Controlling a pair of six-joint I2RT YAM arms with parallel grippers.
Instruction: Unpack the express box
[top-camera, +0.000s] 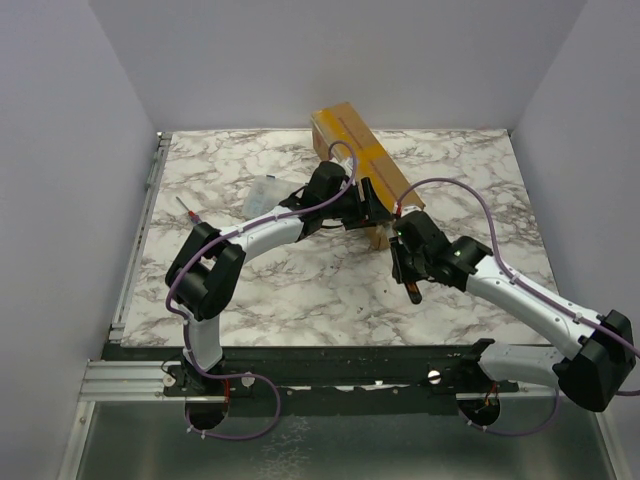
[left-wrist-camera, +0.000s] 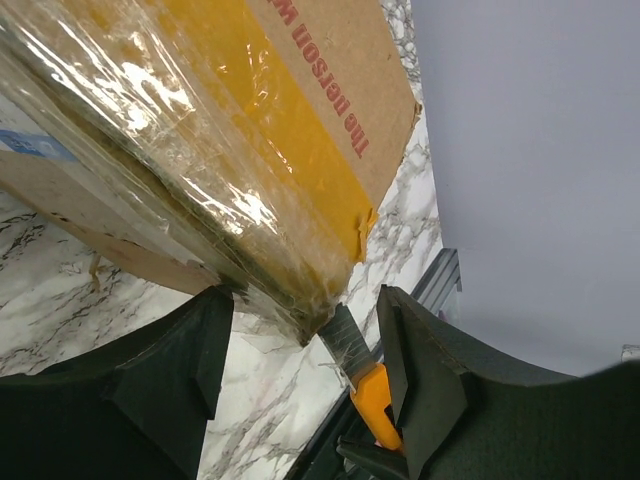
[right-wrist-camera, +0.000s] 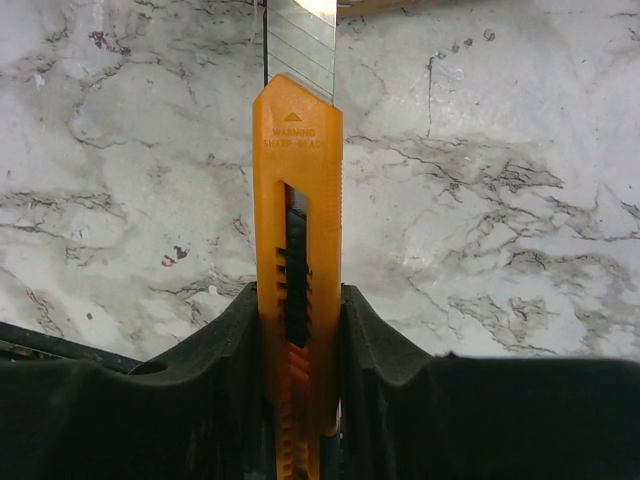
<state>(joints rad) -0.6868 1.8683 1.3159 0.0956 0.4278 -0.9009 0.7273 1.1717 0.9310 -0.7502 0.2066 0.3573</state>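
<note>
The express box (top-camera: 358, 158) lies slanted at the back middle of the marble table, a long brown carton with yellow tape under shiny clear wrap (left-wrist-camera: 230, 150). My left gripper (top-camera: 366, 206) is open at the box's near end, and its fingers (left-wrist-camera: 170, 370) straddle the lower taped corner without clamping it. My right gripper (top-camera: 404, 262) is shut on an orange utility knife (right-wrist-camera: 297, 200). The blade (right-wrist-camera: 300, 40) is extended and points at that same box end. In the left wrist view the blade (left-wrist-camera: 345, 332) reaches the wrapped corner.
A small clear plastic case (top-camera: 262, 192) lies behind the left arm. A thin red-tipped stick (top-camera: 190, 212) rests near the table's left side. A metal rail (top-camera: 150, 200) runs along the left edge, and grey walls enclose the table.
</note>
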